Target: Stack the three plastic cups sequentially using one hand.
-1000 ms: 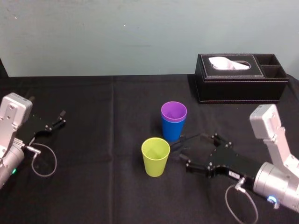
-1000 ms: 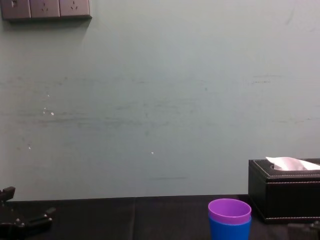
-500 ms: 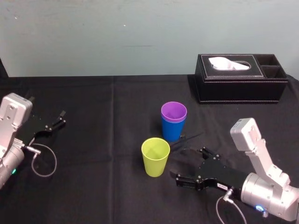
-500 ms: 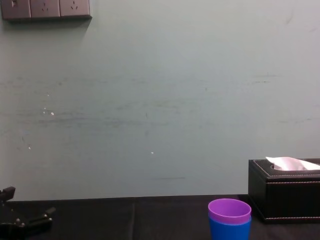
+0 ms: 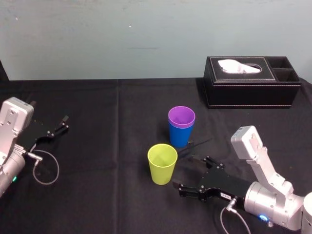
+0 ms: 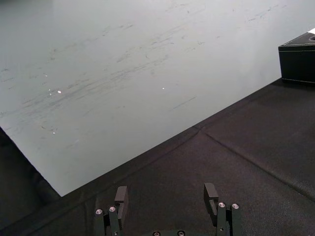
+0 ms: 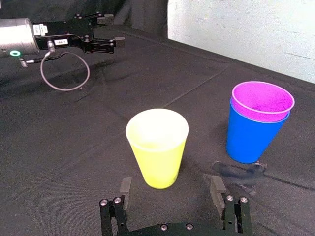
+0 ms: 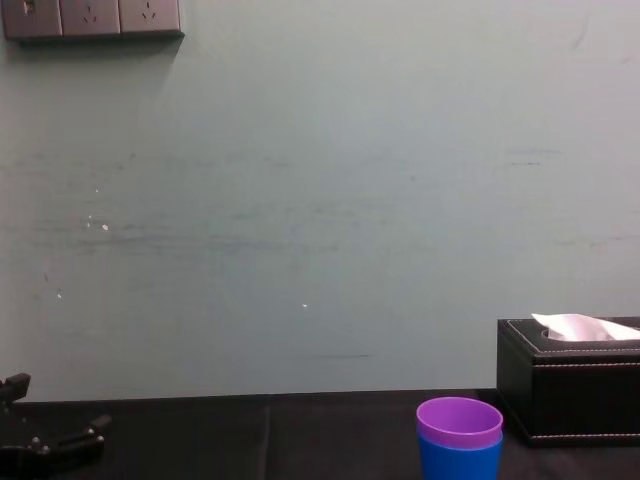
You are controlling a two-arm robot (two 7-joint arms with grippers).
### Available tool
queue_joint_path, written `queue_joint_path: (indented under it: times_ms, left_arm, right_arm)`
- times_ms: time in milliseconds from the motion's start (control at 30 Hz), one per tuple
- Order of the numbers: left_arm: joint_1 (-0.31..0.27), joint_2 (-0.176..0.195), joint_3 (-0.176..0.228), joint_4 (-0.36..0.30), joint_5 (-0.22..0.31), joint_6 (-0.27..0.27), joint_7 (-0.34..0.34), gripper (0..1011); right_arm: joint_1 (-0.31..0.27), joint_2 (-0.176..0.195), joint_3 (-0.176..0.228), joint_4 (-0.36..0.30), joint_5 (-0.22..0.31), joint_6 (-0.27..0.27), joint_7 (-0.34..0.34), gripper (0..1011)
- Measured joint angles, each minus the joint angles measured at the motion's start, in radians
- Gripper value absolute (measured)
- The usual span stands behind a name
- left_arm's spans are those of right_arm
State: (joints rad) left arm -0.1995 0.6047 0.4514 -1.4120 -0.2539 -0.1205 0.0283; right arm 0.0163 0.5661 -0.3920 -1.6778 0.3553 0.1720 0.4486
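Black and spread wide, the two fingers of your right gripper [image 5: 191, 171] hold nothing. It lies low over the counter [image 5: 107, 146], on the near right side, and it points toward the middle. In the right wrist view the gripper [image 7: 171, 194] has its fingers apart, and the yellow-green cup [image 7: 157, 147] stands just ahead of the gap between them. I see no contact between the fingers and this cup.

From the head view, the yellow-green cup [image 5: 162, 165] stands upright and alone, with its mouth up, just beside the nearer fingertip. It is a smooth tapered tumbler, wider at the rim than at the base, and it is empty inside.

A little farther back and slightly to the right you find the other two cups, already nested. The purple cup [image 5: 181, 117] sits inside the blue cup [image 5: 179, 135], so only the purple rim and a narrow band of it show above the blue wall. This pair is upright and stands near the yellow-green cup but apart from it. The chest view shows the purple cup [image 8: 459, 420] on top and the blue cup [image 8: 458, 462] below.

Behind the pair, at the far right, is a black tissue box [image 5: 251, 90] with a white tissue coming out.

Your left gripper [image 5: 62, 124] rests parked at the left side of the counter, well apart from the cups, with its fingers open and empty.
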Motion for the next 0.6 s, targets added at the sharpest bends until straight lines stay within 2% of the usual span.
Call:
queue_joint_path:
  times_ms: [600]
  left_arm:
    - [0.000, 0.000, 0.000, 0.000, 0.000, 0.000, 0.000, 1010]
  right_arm:
    - [0.030, -0.022, -0.029, 0.012, -0.018, 0.008, 0.000, 1000]
